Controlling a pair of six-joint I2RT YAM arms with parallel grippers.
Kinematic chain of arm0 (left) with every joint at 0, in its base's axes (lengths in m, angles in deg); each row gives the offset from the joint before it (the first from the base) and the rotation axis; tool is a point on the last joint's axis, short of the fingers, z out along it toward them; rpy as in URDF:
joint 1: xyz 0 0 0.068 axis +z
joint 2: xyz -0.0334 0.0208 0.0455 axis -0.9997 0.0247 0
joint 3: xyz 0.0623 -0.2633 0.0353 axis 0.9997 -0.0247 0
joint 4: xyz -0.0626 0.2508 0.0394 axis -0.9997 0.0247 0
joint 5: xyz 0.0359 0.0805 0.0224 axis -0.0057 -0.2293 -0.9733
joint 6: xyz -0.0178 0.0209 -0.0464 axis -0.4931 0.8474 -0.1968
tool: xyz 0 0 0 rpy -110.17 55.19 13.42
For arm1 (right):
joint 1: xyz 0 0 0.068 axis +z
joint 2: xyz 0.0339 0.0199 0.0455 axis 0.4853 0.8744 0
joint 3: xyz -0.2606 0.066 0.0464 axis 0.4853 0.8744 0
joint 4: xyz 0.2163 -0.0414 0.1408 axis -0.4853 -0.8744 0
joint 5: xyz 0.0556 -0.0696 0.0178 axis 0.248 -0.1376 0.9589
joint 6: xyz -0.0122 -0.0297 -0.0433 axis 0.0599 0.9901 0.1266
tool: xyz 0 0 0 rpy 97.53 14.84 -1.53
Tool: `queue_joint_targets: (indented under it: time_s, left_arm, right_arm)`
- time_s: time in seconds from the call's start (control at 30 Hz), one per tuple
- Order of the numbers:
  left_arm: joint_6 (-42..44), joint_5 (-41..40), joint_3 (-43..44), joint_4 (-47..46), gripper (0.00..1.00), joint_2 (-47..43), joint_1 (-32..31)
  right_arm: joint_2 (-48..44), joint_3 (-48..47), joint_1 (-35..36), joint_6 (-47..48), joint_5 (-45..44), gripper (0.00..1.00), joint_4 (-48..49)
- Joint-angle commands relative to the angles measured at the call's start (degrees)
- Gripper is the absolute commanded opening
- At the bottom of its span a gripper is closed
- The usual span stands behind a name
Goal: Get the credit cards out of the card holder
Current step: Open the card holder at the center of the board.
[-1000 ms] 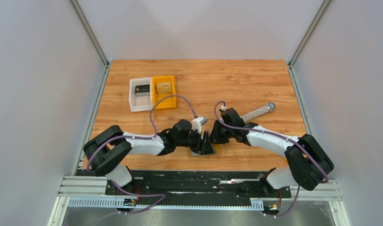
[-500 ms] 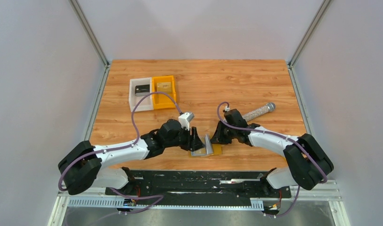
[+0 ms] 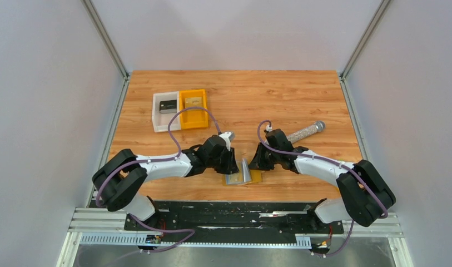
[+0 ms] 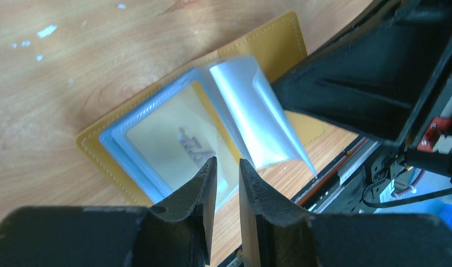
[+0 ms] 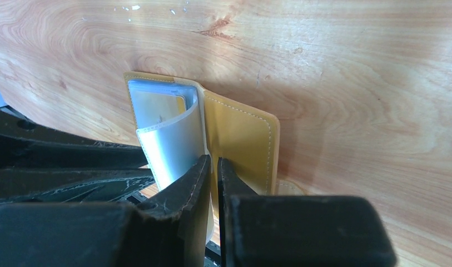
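Top external view showed the holder lying open on the table, near its front edge, between both arms. Its clear sleeve stood upright. The right claw was clenched almost shut at the fold, seemingly pinching that sleeve. The left claw hung just above the blue panel, released and empty, its jaws only narrowly apart. A card showed inside the panel. By my reading the holder was opened, but pulling the cards out was not yet done.
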Motion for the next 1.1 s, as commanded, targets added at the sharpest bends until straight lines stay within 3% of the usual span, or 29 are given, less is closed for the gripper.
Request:
queue_joint_targets:
  time_s: [0.0,0.27,0.5,0.73,1.07]
  left_arm:
    - [1.7,1.7,4.7,-1.7,0.29,3.2,0.4]
    - [4.1,5.7,12.9,-3.0,0.29,11.7,0.5]
    - [5.4,6.7,17.5,-2.0,0.29,15.4,0.6]
    - [5.6,7.3,19.6,-0.6,0.29,17.9,1.5]
    - [5.4,8.2,17.5,0.8,0.31,14.5,5.5]
  right_arm:
    - [-2.6,-0.6,-0.3,1.4,0.3,0.12,0.8]
    - [-10.2,-3.5,-0.9,4.6,0.6,0.12,-6.0]
    - [-15.8,-1.5,-0.8,8.2,11.3,0.12,-3.0]
    - [-14.0,1.9,-0.8,4.6,13.4,0.12,2.7]
    - [-5.1,5.3,-0.8,-0.3,12.3,0.12,12.3]
